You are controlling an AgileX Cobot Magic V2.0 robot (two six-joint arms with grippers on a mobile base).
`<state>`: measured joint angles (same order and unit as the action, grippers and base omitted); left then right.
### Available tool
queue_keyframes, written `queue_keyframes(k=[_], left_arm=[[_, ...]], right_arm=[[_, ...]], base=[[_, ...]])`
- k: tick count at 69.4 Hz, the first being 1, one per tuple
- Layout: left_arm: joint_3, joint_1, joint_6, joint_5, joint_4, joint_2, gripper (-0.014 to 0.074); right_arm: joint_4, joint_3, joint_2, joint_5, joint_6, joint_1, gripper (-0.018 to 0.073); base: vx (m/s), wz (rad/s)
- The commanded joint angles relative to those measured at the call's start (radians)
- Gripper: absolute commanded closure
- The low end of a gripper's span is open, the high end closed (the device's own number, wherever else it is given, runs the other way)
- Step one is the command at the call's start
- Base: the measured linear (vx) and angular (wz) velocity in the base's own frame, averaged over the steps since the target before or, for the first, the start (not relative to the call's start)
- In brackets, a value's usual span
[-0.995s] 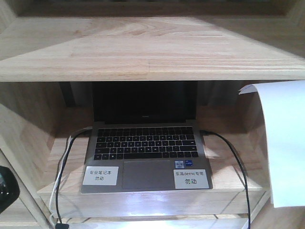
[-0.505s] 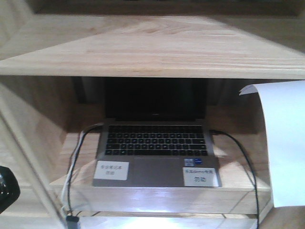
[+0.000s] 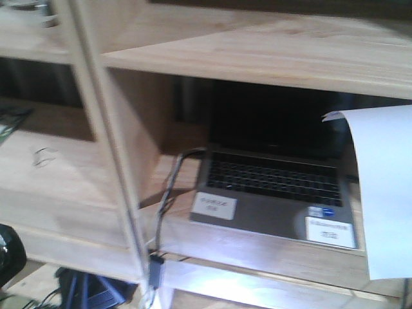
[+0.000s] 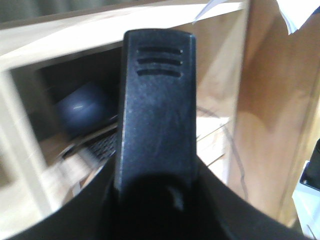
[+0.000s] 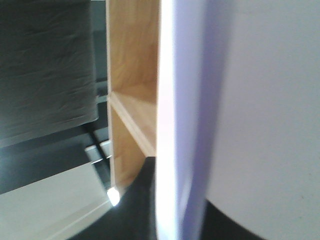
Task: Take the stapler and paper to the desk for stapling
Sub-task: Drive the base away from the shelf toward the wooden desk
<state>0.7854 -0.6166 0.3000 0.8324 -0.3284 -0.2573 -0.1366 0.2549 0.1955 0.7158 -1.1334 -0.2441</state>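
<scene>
In the front view we find the laptop (image 3: 270, 187) lying right of centre in the lower compartment of the shelf unit (image 3: 257, 58), beneath a board that crosses the top of the frame. The paper (image 3: 386, 193) hangs at the right edge, in front of the laptop's right end. A cable (image 3: 168, 187) drops left of the laptop, over the shelf's front lip. In the left wrist view the stapler (image 4: 155, 110) stands mid-frame, before the shelf unit.

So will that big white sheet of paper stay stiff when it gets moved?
Probably floppy: the white paper sheet curls over at its top corner. It looks thin, so it is likely light and may flutter or crease easily.
</scene>
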Motion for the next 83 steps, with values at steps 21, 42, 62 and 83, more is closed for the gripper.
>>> queue_keyframes(k=[21, 42, 62, 83], left_arm=[[0.028, -0.007, -0.001, -0.114, -0.03, -0.013, 0.0603], [0.028, -0.007, -0.001, -0.114, -0.03, -0.013, 0.0603], [0.028, -0.007, -0.001, -0.114, -0.03, -0.013, 0.0603], [0.028, -0.007, -0.001, -0.114, -0.03, -0.013, 0.0603]], right_arm=[[-0.005, 0.031, 0.011, 0.038, 0.005, 0.006, 0.0565], [-0.005, 0.031, 0.011, 0.038, 0.005, 0.006, 0.0565], [-0.005, 0.031, 0.011, 0.038, 0.005, 0.006, 0.0565], [-0.005, 0.031, 0.011, 0.039, 0.005, 0.006, 0.0565]], base=[[-0.12, 0.44], [-0.12, 0.46], [-0.13, 0.49], [-0.12, 0.49]])
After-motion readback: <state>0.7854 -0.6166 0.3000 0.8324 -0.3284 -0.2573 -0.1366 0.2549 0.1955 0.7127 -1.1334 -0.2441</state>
